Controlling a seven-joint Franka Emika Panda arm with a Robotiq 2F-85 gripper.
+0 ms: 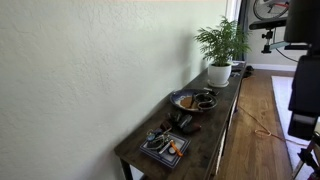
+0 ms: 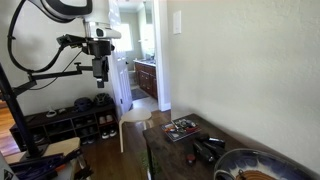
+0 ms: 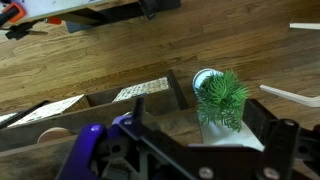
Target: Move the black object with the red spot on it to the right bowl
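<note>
The small black object (image 1: 184,122) lies on the long dark table (image 1: 215,135), between the square grey-blue tray (image 1: 165,146) and the round dark bowl with a brownish rim (image 1: 193,99). In an exterior view the black object (image 2: 207,148) lies between the tray (image 2: 181,128) and the bowl (image 2: 250,166) at the bottom right. My gripper (image 2: 100,72) hangs high in the air, far from the table, over the floor. In the wrist view its jaws (image 3: 205,132) are spread open and empty. That view shows none of the three.
A green plant in a white pot (image 1: 220,55) stands at the table's far end and another shows in the wrist view (image 3: 215,95). The tray holds small orange and grey-blue items. A wall runs along the table. A shoe rack (image 2: 70,122) stands on the wood floor.
</note>
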